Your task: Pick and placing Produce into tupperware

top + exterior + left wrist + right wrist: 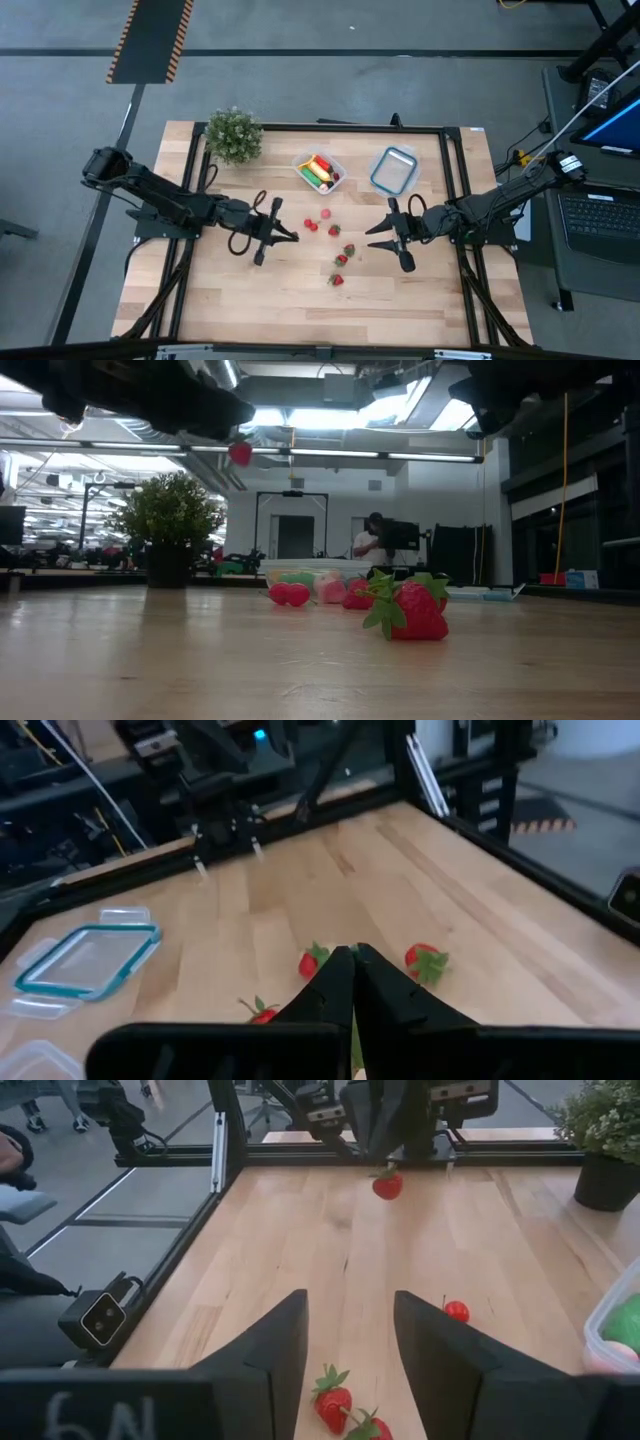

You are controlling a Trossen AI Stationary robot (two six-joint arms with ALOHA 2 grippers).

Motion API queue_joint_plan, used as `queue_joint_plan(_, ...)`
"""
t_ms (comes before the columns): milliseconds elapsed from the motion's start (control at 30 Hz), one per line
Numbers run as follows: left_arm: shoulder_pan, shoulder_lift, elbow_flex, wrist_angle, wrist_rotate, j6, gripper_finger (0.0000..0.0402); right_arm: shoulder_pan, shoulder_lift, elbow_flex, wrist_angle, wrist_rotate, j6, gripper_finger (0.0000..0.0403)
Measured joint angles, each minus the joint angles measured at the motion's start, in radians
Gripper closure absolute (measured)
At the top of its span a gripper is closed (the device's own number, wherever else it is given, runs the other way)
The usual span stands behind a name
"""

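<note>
The tupperware (320, 172), a clear square tub at the table's far middle, holds a yellow banana, a green piece and red pieces. Several small red strawberries (340, 255) lie loose on the wood between the two arms. My left gripper (292, 237) hovers left of them, shut on one strawberry (388, 1185) that dangles under its tips (240, 454). My right gripper (350, 1305) stands open on the right of the loose berries (378, 237), above the table, with nothing between its fingers. My left gripper pinches the strawberry by its green leafy top (384, 1172) between the free ends of its two fingers. The fingers come nearly level from the table's left side. The red body hangs below the fingertips, lifted clear of the table.
A bushy potted plant (233, 133) stands at the far left corner. The clear blue-rimmed lid (393, 170) lies right of the tub. Bare wood stretches along the near edge. A person sits in the room beyond the table (372, 540).
</note>
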Motion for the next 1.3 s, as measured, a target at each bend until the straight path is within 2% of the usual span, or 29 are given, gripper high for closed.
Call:
queue_joint_plan(200,0.001,0.0,-0.075,0.199,0.048,-0.008,0.0401,0.0,0.0,0.0,0.003,0.0,-0.002,0.0251)
queue_joint_plan(300,0.003,0.001,-0.095,0.216,0.033,-0.018,0.0401,0.0,0.0,0.0,0.012,0.0,-0.003,0.0251)
queue_joint_plan(567,0.003,0.04,-0.097,0.23,-0.237,-0.091,0.0401,0.0,0.0,0.0,0.025,0.0,-0.003,0.0251)
queue_joint_plan(767,0.035,0.101,-0.096,0.311,-0.376,-0.087,0.0401,0.0,0.0,0.0,0.024,0.0,-0.003,0.0251)
queue_joint_plan(1067,0.175,0.189,-0.096,0.361,-0.369,-0.118,0.0401,0.0,0.0,0.0,0.023,0.0,-0.003,0.0251)
queue_joint_plan(1300,0.338,0.19,-0.033,0.301,-0.188,-0.091,0.0401,0.0,0.0,0.0,0.023,0.0,-0.028,0.0251)
